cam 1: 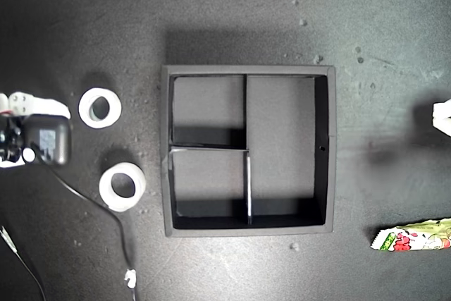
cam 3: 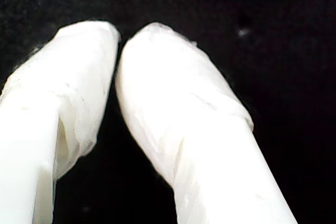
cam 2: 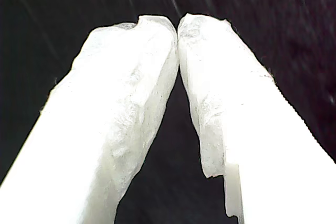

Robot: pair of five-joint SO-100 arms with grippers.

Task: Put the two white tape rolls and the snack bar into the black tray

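Plainly nothing is in the black tray [cam 1: 163, 174] yet — its compartments lie bare at mid-bench. The two white tape rolls sit just outside its wall toward the exterior view's left, the first roll [cam 1: 99, 108] further up that view, the second roll [cam 1: 122, 187] lower and nearer the tray. The snack bar [cam 1: 412, 236] lies well apart, at the exterior view's lower right edge. My first gripper [cam 2: 177, 24] has its jaws together, holding nothing; my second gripper [cam 3: 118, 38] likewise, tips nearly touching. The rolls look light and stiff — pinch one through the ring wall. The bar's glossy wrapper may slip; grip across its middle.
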